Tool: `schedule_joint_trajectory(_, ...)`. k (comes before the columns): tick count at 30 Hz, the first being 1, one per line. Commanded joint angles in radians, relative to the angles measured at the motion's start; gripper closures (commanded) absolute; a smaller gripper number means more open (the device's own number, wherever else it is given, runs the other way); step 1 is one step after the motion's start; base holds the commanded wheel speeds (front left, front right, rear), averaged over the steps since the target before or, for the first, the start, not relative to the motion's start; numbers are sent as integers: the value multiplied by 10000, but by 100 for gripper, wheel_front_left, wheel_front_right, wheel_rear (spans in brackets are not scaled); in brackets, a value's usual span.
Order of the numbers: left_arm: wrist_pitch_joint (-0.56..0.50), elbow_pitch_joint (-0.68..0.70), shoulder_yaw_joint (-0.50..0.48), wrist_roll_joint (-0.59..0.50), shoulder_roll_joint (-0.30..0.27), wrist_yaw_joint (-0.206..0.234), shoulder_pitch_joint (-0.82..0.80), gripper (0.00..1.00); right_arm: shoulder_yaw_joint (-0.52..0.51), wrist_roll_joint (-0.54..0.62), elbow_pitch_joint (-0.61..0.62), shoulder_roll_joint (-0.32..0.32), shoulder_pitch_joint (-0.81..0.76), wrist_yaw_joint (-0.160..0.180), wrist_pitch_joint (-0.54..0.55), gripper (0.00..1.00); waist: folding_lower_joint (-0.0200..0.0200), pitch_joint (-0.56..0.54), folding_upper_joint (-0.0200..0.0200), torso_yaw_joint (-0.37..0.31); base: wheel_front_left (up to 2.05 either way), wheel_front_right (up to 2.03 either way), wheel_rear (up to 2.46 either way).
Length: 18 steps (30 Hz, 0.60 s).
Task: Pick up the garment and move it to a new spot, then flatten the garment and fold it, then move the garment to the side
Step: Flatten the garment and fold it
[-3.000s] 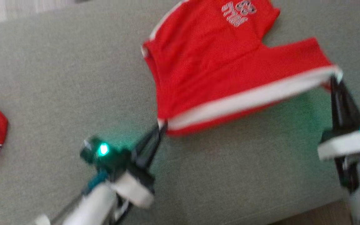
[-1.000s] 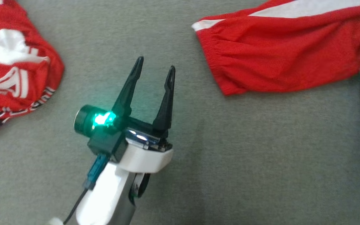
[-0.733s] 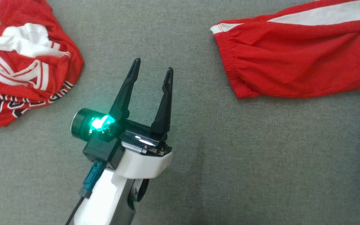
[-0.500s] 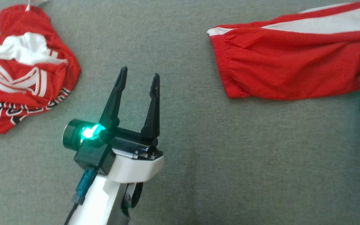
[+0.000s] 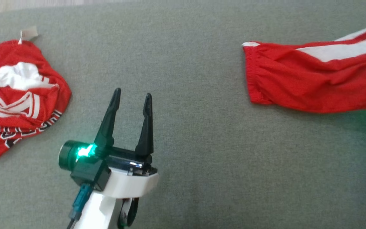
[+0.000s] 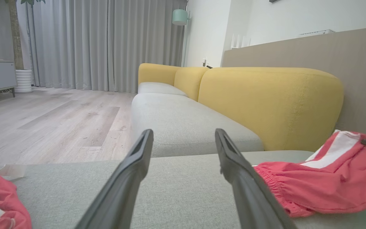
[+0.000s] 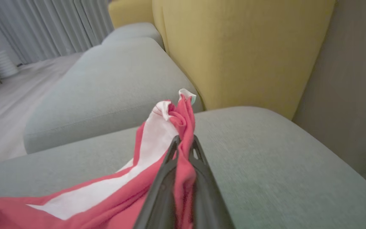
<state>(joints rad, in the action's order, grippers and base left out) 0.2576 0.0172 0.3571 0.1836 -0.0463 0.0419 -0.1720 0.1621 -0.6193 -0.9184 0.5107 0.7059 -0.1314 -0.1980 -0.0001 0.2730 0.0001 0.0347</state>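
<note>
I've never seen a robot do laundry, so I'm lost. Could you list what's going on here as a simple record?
Surface: grey sofa cushion, yellow backrest behind
Left gripper: open, empty, over bare cushion
Right gripper: shut on a bunched corner of the red shorts
Garment: lies on the right, white stripe showing
Other item: crumpled red jersey on the left, untouched

The garment (image 5: 313, 82) runs off the head view's right edge, the crumpled jersey (image 5: 17, 105) off its left.
</note>
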Motion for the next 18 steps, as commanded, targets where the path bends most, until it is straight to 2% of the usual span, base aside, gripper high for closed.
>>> schedule_joint_trajectory(1, 41, 275, -296, -42, -40, -37, -15, 0, 225, -104, 422, -7, 96, 7, -31, 100, 1, -126, -1, -49, 0, 0, 0)
schedule_joint_trajectory(8, 41, 95, -199, 11, -40, -127, 135, 0, 888, -22, 2358, -1404, 50, 7, 424, 100, 1, -491, -1, 117, 0, 0, 0)
schedule_joint_trajectory(13, 41, 76, -138, 121, -39, -67, 167, 0, 1552, 410, 3003, -2923, -320, 7, 827, 100, 1, -497, -1, 322, 0, 0, 0)
schedule_joint_trajectory(14, 41, 55, -86, 150, -39, -58, 158, 0, 1710, 513, 2941, -3241, -443, 7, 912, 73, 1, -492, -1, 389, 0, 0, 0)
schedule_joint_trajectory(15, 41, 30, -25, 180, -39, -55, 137, 0, 1871, 670, 2841, -3496, -573, 7, 960, 0, 1, -483, -1, 463, 0, 0, 0)
schedule_joint_trajectory(18, 41, -41, 150, 274, -39, -43, 58, 0, 2184, 976, 2655, -3929, -961, 7, 852, 0, 1, -496, -1, 680, 0, 0, 0)
